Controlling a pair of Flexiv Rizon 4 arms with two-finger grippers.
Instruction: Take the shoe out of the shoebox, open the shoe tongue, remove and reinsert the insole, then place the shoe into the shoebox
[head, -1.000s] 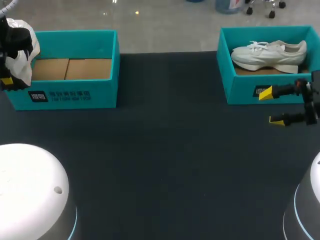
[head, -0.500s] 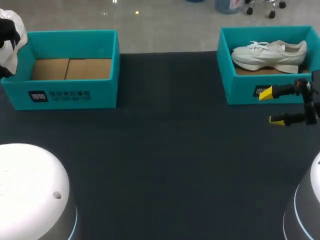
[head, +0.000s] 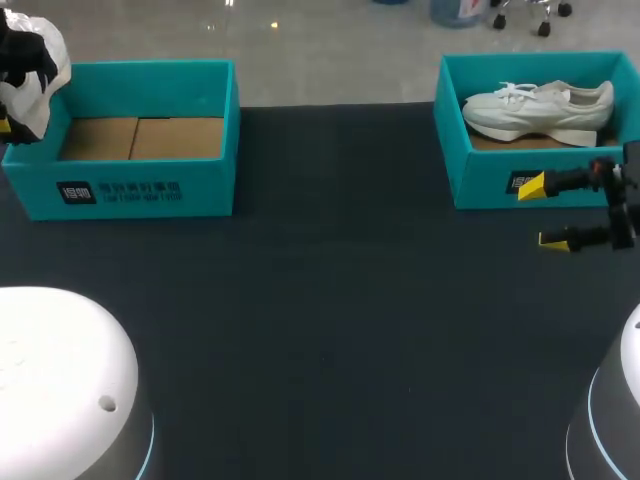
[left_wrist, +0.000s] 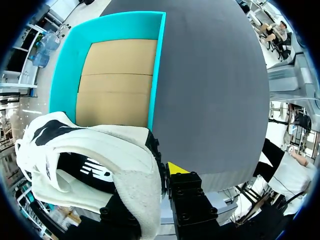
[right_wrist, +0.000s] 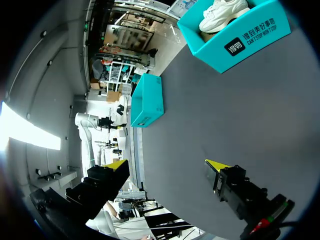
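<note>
My left gripper (left_wrist: 150, 182) is clamped on a soft, fuzzy edge of the white-and-black fabric sneaker (left_wrist: 100, 155), held above the left end of the open teal cardboard shoebox (head: 150, 190); light but floppy, it likely wants a hold at the stiffer heel, while my right gripper (head: 543, 212) hangs spread and empty.

You have two teal shoeboxes here, the left shoebox (head: 130, 190) and the right shoebox (head: 480, 170). You count two shoes (not alike in colour): one white shoe (head: 540, 108) and one black-and-white shoe (head: 30, 75). There are two grippers, the left gripper (left_wrist: 155, 175) and the right gripper (head: 555, 212), and one table (head: 330, 300).
</note>
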